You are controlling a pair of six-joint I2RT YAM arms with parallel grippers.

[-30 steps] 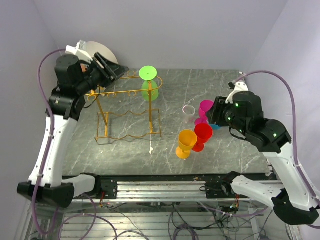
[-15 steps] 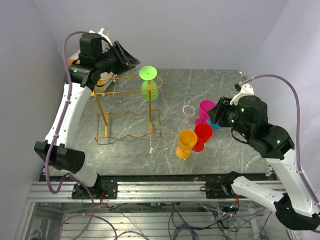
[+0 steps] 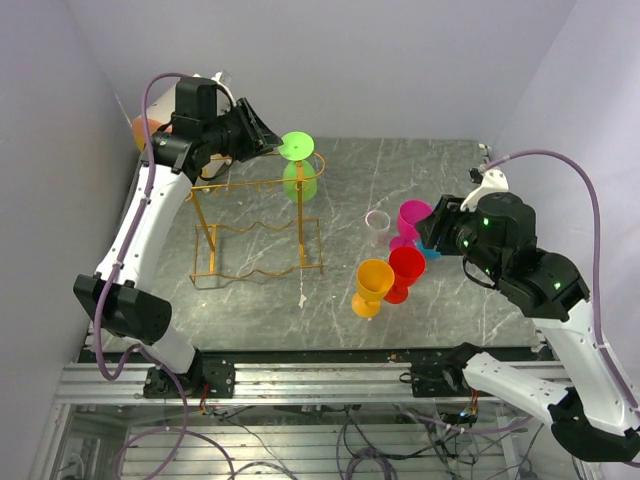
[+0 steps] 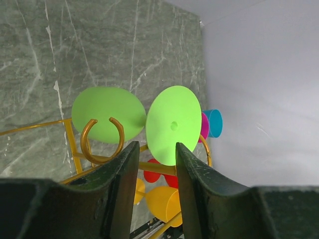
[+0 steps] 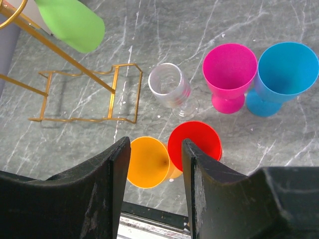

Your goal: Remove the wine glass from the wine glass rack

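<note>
Plainly the job is not yet done; the green wine glass (image 3: 298, 178) is seen hanging upside down at the right end of the gold wire rack (image 3: 243, 185), its flat foot (image 4: 174, 124) uppermost above the top rail and its bowl below; nothing about it suggests that it has been lifted or slid clear. The left gripper (image 3: 268, 140) is held high, just beside that foot on its left; from the left wrist view its fingers (image 4: 124, 164) are seen spread apart with only air between them, the foot lying beyond the gap, so no grasp has been made. What is left, by this reading, is the whole of the real work: the glass has to be caught, drawn out of its loop and carried away from the rack. Well apart to the right, five other glasses are stood upright on the table (image 3: 400, 170): orange (image 3: 372, 283), red (image 3: 405, 270), pink (image 3: 411, 216), clear (image 3: 377, 224) and blue (image 5: 286, 74). The right gripper (image 5: 155, 144) is poised above them, its fingers likewise parted and nothing held.
</note>
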